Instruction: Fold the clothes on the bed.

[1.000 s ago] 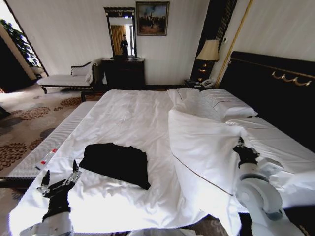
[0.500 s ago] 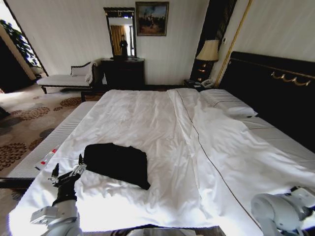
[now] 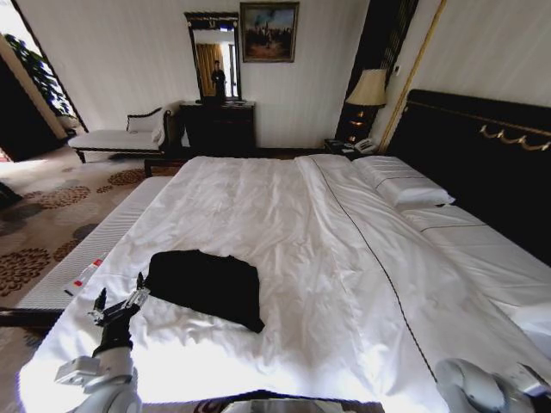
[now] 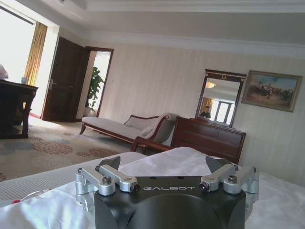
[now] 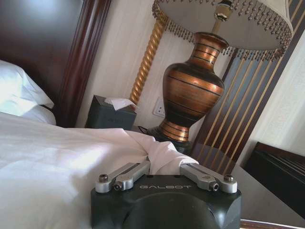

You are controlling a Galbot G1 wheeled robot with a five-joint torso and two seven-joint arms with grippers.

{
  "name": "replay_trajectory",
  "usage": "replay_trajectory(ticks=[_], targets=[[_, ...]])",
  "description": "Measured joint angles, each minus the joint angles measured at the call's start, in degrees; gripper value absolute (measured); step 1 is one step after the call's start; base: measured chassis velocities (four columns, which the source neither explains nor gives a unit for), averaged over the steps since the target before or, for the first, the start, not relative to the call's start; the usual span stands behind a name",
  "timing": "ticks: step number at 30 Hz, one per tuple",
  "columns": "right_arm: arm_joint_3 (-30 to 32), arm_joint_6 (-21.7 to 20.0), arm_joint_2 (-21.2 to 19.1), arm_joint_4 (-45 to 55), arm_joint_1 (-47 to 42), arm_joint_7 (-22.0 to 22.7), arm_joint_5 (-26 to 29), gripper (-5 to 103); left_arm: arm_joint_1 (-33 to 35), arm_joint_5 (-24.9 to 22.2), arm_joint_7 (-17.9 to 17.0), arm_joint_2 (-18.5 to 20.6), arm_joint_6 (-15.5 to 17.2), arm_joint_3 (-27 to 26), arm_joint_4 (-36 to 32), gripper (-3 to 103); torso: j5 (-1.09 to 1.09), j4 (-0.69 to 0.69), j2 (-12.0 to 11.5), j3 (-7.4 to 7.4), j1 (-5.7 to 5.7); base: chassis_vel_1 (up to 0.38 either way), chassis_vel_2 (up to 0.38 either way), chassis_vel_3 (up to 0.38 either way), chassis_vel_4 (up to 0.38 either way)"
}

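Hovering low over the near left part of the bed [image 3: 284, 215], the left gripper [image 3: 118, 300] had its fingers spread, nothing between them. Just ahead and to its right lay the black T-shirt [image 3: 207, 285], a compact bundle on the white duvet [image 3: 344, 284]. Soft, light fabric, it would likely sag and slide; a pinch at a corner or hem looked best. Farther right, the right gripper [image 5: 164, 168] had pinched a fold of white sheet [image 5: 162, 155].

The left arm rises at the lower left of the head view, its left gripper [image 3: 119, 298] pointing up and forward with fingers [image 4: 108, 163] spread apart. The right arm's elbow sits low at the lower right; the right gripper [image 5: 164, 167] shows fingers drawn close together.
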Motion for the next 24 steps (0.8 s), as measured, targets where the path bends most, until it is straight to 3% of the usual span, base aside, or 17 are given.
replay_trajectory(ticks=[7,8,9,10,12,13,17,19,23,24], targets=[[1.9,0.4,0.3,-3.3,0.0,-1.6,2.9,-3,-1.8,-0.7,0.0,1.3,0.2,0.1,1.9,100,-0.01,-0.04,0.0,0.00,0.00,0.000,0.000,0.000,0.000],[1.8,0.4,0.4,-3.3,0.0,-1.7,2.9,2,-2.1,-0.7,0.0,1.4,0.4,0.2,2.0,100,-0.02,-0.08,0.0,0.00,0.00,0.000,0.000,0.000,0.000],[1.5,0.5,0.5,-3.2,0.0,-1.8,2.7,8,-2.6,-0.7,0.0,1.4,0.6,0.4,2.2,100,-0.04,-0.22,0.0,0.00,0.00,0.000,0.000,0.000,0.000],[0.9,0.9,0.6,-2.9,0.2,-2.2,2.4,12,-3.1,-0.6,0.0,1.3,0.9,0.7,2.3,100,-0.04,-0.26,0.0,0.00,-0.01,0.000,0.000,0.000,0.000],[0.3,1.9,0.9,-1.8,0.5,-3.3,2.2,12,-3.6,-0.2,0.0,1.2,1.2,1.1,2.3,100,-0.03,-0.27,0.0,0.00,-0.03,0.000,0.000,0.000,0.000],[0.2,2.6,1.1,-0.6,0.7,-4.5,2.2,24,-3.8,0.1,0.0,1.1,1.4,1.5,2.3,100,-0.02,-0.24,0.0,0.00,-0.04,0.000,0.000,0.000,0.000],[1.7,2.7,1.8,4.6,0.4,-6.1,3.8,34,-4.0,0.0,0.0,1.4,1.7,1.7,2.3,100,0.00,-0.09,0.0,0.00,-0.04,0.000,0.000,0.000,0.000],[4.2,0.9,2.4,9.7,-1.3,-6.8,7.1,45,-4.3,-0.8,-0.1,2.3,1.8,1.3,2.4,100,-0.02,-0.09,0.0,0.00,-0.02,0.000,0.000,0.000,0.000],[9.0,-3.8,2.9,22.2,-4.7,-6.4,15.9,50,-4.7,-2.0,-0.2,4.2,2.1,0.4,2.5,100,-0.04,-0.11,0.0,0.00,-0.02,0.000,0.000,0.000,0.000],[9.9,-4.7,2.8,25.2,-5.5,-6.2,17.2,61,-4.8,-2.2,-0.4,4.7,2.2,0.3,2.5,100,-0.02,-0.09,0.0,0.00,-0.03,0.000,0.000,0.000,0.000]])
